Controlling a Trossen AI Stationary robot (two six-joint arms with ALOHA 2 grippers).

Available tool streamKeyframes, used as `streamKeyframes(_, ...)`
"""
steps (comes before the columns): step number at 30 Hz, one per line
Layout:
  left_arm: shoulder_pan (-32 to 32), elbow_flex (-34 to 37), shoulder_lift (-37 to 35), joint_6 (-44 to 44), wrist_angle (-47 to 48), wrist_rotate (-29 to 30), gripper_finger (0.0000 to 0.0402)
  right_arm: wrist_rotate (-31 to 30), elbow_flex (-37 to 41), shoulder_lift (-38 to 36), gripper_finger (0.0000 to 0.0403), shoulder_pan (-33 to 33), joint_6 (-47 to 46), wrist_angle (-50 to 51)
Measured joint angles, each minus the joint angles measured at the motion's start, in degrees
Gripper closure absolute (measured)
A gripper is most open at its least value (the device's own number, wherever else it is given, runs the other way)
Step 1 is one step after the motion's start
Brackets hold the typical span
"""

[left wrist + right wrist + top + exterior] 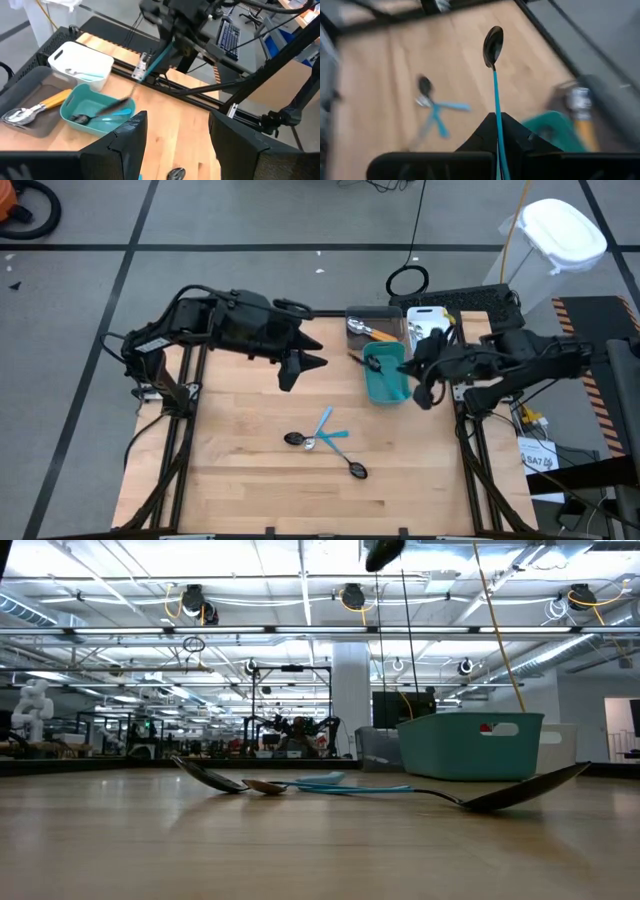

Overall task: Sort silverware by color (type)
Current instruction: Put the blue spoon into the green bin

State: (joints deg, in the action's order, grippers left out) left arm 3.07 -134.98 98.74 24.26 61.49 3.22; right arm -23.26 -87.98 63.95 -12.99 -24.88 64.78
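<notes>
My right gripper [498,131] is shut on a light-blue-handled spoon with a dark bowl [493,44], beside the teal bin [384,383] at the table's right. My left gripper [177,119] hangs open and empty over the far left of the table [305,365]. Loose silverware lies mid-table: a dark spoon [293,438], crossed light-blue handles [330,430] and another spoon [356,469]. One blue-handled spoon [100,116] lies inside the teal bin. An orange-handled utensil [37,107] rests in the gray bin. My right gripper pinches the spoon's light-blue handle [497,117] between its two shut fingers, which lie along it. The fingers come from the table's right, slanting down. The spoon sticks straight out ahead of them, its dark bowl lifted clear of the table.
A white bin [80,62] stands at the far right next to the gray bin [372,322]. The three bins crowd the far right corner. A keyboard [470,302] lies past the table's right edge. Bare wood [250,490] spreads along the near side.
</notes>
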Motion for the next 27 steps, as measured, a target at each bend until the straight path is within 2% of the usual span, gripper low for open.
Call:
streamKeyframes(5, 0.4, 0.0, 0.3, 0.9, 0.3, 0.0, 0.0192, -1.3, -6.0, 3.7, 0.0402, 0.0, 10.4, 12.2)
streamKeyframes(15, 2.4, 0.0, 2.2, 2.9, 3.0, 0.3, 0.0192, -6.9, -6.9, 9.3, 0.0402, 0.7, 25.4, 23.2)
streamKeyframes(18, 2.7, 0.0, 2.6, 2.8, 3.1, 0.3, 0.0192, -7.3, -6.9, 10.7, 0.0402, 1.4, 26.5, 24.6)
streamKeyframes(21, 2.8, 0.0, 2.6, 2.8, 3.1, 0.3, 0.0192, -11.3, -6.1, 11.9, 0.0403, 1.4, 25.0, 25.0)
streamKeyframes(24, 2.6, 0.0, 2.5, 1.6, 3.0, 0.4, 0.0192, -14.9, -3.8, 12.6, 0.0403, 1.4, 23.1, 25.1)
streamKeyframes(27, 1.8, 0.0, 2.5, 1.3, 3.1, 0.4, 0.0192, -16.0, -0.1, 12.8, 0.0403, 1.5, 22.6, 24.8)
